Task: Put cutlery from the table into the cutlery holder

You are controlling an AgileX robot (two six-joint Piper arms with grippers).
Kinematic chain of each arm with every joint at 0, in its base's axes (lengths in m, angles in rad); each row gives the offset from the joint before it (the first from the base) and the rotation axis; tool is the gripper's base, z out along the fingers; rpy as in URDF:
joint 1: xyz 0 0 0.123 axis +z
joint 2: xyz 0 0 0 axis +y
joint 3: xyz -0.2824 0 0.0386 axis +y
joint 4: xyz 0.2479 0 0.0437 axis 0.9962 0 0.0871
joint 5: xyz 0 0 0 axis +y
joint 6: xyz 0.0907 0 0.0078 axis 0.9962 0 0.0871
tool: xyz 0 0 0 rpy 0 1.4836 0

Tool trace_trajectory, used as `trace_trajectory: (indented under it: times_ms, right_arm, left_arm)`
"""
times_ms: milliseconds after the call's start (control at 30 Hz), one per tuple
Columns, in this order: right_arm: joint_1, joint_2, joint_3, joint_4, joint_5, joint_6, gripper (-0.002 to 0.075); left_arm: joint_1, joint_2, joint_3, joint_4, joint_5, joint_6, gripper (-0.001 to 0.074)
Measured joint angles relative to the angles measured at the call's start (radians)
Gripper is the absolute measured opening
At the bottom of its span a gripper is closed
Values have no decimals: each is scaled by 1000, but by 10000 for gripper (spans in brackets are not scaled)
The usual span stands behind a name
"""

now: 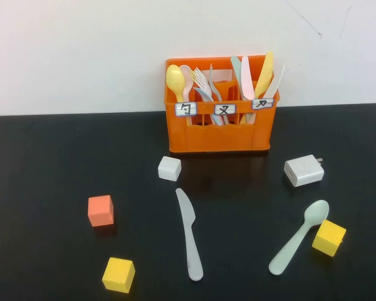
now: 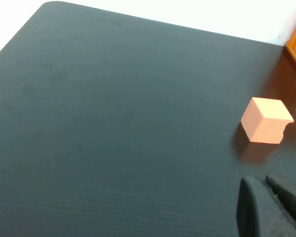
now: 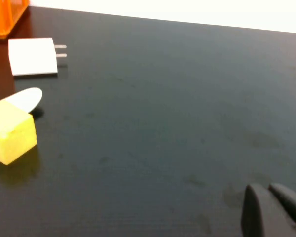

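Knife and spoon lie on the table, both hands parked.

I see the grey knife (image 1: 189,233) at lower centre and the green spoon (image 1: 299,237) at lower right, the orange holder (image 1: 219,135) at upper centre. My left hand (image 2: 269,205) and right hand (image 3: 271,207) are both pressed together, holding nothing, each well above bare table (image 1: 50,163). The spoon touches a yellow cube (image 1: 328,237); I could knock that cube while grabbing. Flat plastic may slip on the glossy surface.

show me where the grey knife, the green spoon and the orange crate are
grey knife (image 1: 190,235), high view, middle of its length.
green spoon (image 1: 299,237), high view, on the handle.
orange crate (image 1: 218,139), high view, front wall.
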Motion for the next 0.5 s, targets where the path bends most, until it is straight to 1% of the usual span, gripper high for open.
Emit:
trace_trajectory:
  times_ms: [500]
  right_arm:
    - [0,0,0,0,0,0,-2]
  left_arm:
    - [0,0,0,6,2,2,-1]
